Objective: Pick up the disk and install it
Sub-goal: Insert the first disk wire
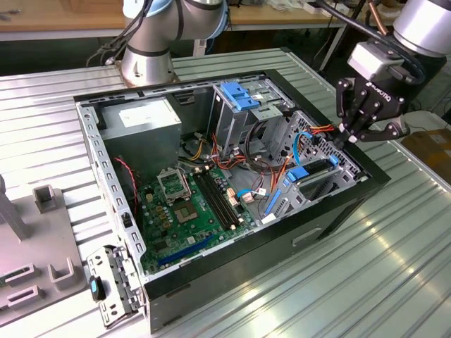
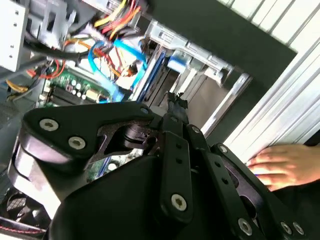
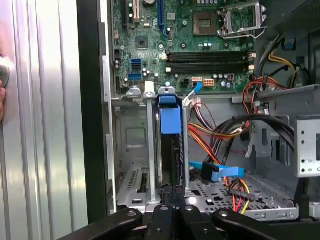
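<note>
Exterior view first: my gripper's (image 1: 350,139) fingers are pinched together, tips right at the upper edge of the disk (image 1: 314,169); I cannot tell whether they touch it. The disk stands on edge in a slot of the metal drive cage (image 1: 343,177), with a blue rail tab showing at each end. The cage sits in the corner of the open computer case (image 1: 331,211), beside the motherboard (image 1: 194,204) and a tangle of orange and blue cables (image 1: 282,165). The case lies on a ribbed metal table (image 1: 409,239). Grey fixture blocks (image 1: 44,201) stand at the exterior view's left and wooden benches (image 1: 56,14) run behind. In the second wrist view, a person's hand (image 2: 280,167) rests on the table beside the case.
</note>
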Tool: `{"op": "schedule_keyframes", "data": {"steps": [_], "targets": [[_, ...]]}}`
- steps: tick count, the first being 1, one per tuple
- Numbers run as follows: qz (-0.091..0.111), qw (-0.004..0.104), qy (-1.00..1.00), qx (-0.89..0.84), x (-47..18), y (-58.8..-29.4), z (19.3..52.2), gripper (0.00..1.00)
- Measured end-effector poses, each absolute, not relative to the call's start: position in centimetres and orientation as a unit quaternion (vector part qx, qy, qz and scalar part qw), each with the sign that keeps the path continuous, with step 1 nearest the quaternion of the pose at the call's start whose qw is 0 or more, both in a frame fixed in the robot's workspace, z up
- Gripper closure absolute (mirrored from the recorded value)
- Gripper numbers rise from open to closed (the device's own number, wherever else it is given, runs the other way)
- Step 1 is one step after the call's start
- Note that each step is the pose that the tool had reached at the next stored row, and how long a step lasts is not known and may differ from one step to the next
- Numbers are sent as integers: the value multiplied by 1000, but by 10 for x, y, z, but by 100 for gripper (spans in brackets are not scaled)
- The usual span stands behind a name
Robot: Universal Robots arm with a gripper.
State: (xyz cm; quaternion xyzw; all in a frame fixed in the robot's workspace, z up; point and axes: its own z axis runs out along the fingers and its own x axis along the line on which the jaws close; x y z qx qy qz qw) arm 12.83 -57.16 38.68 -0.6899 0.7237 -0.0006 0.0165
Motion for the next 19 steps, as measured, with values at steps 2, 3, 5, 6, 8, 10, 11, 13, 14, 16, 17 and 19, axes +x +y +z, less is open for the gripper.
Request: {"op": "schedule_keyframes", "data": {"steps": [2,3,5,6,8,10,11,13,14,16,17,19], "targets": [[-1,16,724,-690,144,-569,387,89],[-1,16,722,-692,147,-566,387,89],[-1,17,716,-698,147,-565,387,89],[-1,17,708,-706,147,-565,387,89],[-1,17,690,-723,147,-564,387,89],[-2,18,678,-735,147,-564,386,89],[-2,18,673,-739,147,-564,386,89],[-4,19,651,-759,147,-564,386,89],[-4,19,646,-763,147,-564,386,89],[-5,20,635,-772,147,-564,386,89],[-5,20,631,-776,147,-564,386,89],[-6,20,625,-780,148,-559,386,89]]}}
